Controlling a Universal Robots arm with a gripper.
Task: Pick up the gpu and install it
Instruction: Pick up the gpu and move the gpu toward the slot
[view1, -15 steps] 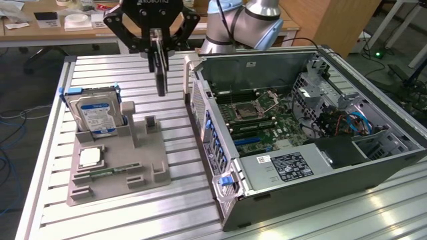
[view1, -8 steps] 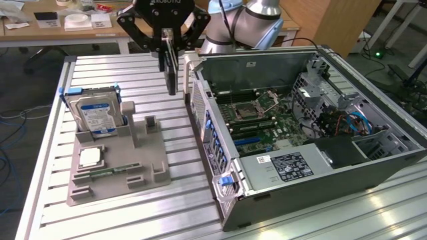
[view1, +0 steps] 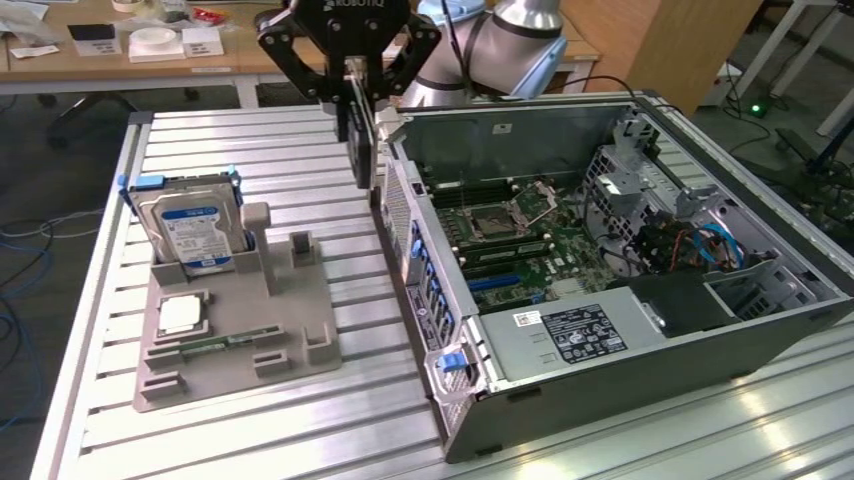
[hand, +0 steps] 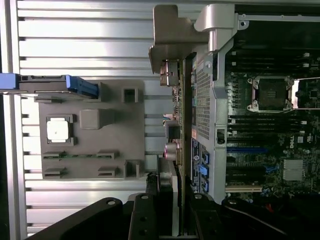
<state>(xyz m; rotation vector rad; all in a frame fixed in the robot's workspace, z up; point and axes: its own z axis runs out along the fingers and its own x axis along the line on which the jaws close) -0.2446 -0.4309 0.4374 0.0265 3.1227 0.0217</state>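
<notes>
The gripper (view1: 358, 100) is clenched on the gpu (view1: 360, 150), with a finger pressed against each flat face of the card near its top edge. The card hangs straight down from the jaws, upright and edge-on in the exterior view, clear of the ribbed metal table (view1: 267, 150) beneath it. Just beside the gripper, toward the exterior view's right, is the open computer case (view1: 601, 360). The held card is close alongside the outside of the case's perforated back panel (hand: 204, 100), not yet over the opening. I cannot tell whether card and panel touch. Inside the case, farther from the gripper on that same side, the motherboard (view1: 521, 230) lies exposed with its empty processor socket (hand: 272, 94) and its slots. A labelled power supply (view1: 574, 330) sits at the case end farthest from the gripper. On the gripper's other side, toward the exterior view's left and well apart from it, a grey holder (view1: 287, 320) rests on the table. The holder carries an upright hard drive (view1: 187, 225) with a blue label at the end nearer the gripper. A square processor chip (view1: 180, 315) lies flat beyond the drive, and a narrow memory stick (view1: 220, 342) lies in a slot just past the chip.
</notes>
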